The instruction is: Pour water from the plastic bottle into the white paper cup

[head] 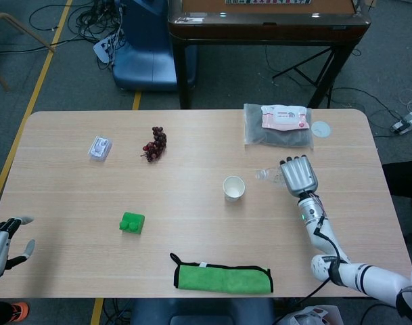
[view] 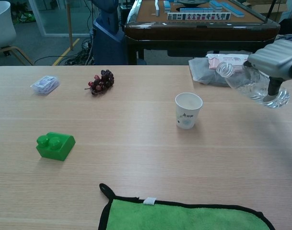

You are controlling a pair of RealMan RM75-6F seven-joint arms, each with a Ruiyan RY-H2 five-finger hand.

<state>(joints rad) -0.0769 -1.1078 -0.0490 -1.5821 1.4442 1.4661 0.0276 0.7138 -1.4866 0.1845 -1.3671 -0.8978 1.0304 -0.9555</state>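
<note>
At the near-left corner of a pale wood-grain worktop (head: pixel 192 210), the robot's left hand (head: pixel 4 244) hovers just off the edge, fingers spread and holding nothing. A small clear packet (head: pixel 99 147) lies toward the far-left part of the surface, with a green toy block (head: pixel 132 222) nearer the front and a bunch of dark grapes (head: pixel 154 143) toward the far edge. A green cloth with black trim (head: pixel 223 277) is stretched along the near edge around the middle.

The white paper cup (view: pixel 188 109) stands upright right of centre, its mouth open. Above and to the right of it, the plastic bottle (view: pixel 249 83) is tipped steeply, nearly level, its uncapped neck aimed toward the cup but short of the rim; a little water shows inside. The right hand (view: pixel 276 60) grips the bottle around its body, fingers wrapped over the top. At the far-right corner a grey pouch (head: pixel 277 134) lies with a pink-and-white wipes pack (head: pixel 284 116) on top of it, and a small round lid (head: pixel 321 128) just beside them.

Beyond the worktop, grey carpet marked with yellow tape carries tangled cables, a blue chair base (head: pixel 145 54) and a dark-framed mahjong table (view: pixel 198 21).
</note>
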